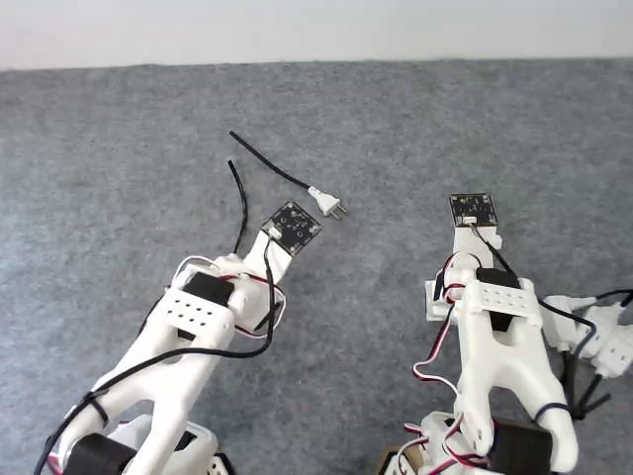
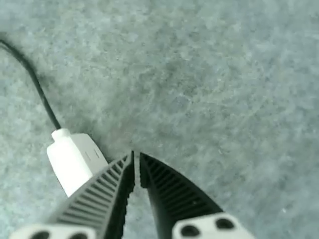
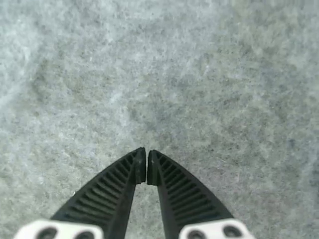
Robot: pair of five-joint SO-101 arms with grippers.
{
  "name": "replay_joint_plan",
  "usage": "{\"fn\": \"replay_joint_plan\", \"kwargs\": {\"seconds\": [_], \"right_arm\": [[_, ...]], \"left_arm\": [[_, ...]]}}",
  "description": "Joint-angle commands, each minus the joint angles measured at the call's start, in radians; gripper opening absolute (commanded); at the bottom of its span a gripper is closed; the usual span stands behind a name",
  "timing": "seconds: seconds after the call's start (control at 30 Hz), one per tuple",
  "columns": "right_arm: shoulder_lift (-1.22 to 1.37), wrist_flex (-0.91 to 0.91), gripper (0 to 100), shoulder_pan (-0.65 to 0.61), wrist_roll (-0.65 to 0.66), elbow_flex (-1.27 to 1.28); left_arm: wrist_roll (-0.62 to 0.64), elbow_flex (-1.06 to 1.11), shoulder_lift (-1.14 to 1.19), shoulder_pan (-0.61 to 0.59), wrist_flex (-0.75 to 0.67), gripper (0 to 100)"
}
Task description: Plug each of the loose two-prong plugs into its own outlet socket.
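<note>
Pinched together empty, the black ribbed left gripper (image 2: 137, 160) is held just beside a white outlet socket (image 2: 74, 160); right gripper (image 3: 146, 167) likewise, well apart.

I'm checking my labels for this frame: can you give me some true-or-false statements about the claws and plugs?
1. The left claw is clamped on the white plastic outlet socket. False: it is shut on nothing; the socket lies beside it on the grey felt carpet.
2. The right claw is shut. True.
3. The right claw hangs over a plug. False: bare carpet lies under it.
4. In the high view, a white two-prong plug on a thin black cord lies on the carpet. True.
</note>
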Motion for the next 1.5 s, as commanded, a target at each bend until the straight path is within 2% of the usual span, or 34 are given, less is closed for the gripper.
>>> {"fn": "replay_joint_plan", "kwargs": {"seconds": [0.0, 0.2, 0.5, 0.8, 0.97, 1.47], "right_arm": [[-0.027, -0.008, 1.1, -0.01, 0.008, -0.003], [-0.027, -0.008, 1.1, -0.01, 0.008, -0.003], [-0.027, -0.008, 1.1, -0.01, 0.008, -0.003], [-0.027, -0.01, 1.1, -0.01, 0.008, -0.003], [-0.027, -0.01, 1.1, -0.01, 0.008, -0.003], [-0.027, -0.008, 1.1, -0.01, 0.008, -0.003]], "left_arm": [[0.011, -0.012, -0.034, -0.04, -0.025, 1], [0.005, -0.008, -0.029, -0.13, -0.029, 1], [0.005, -0.019, 0.137, -0.184, -0.158, 1], [0.005, -0.051, 0.149, -0.244, -0.135, 1], [-0.034, -0.056, 0.149, -0.282, -0.058, 1], [-0.057, -0.163, 0.14, -0.427, -0.055, 1]]}}
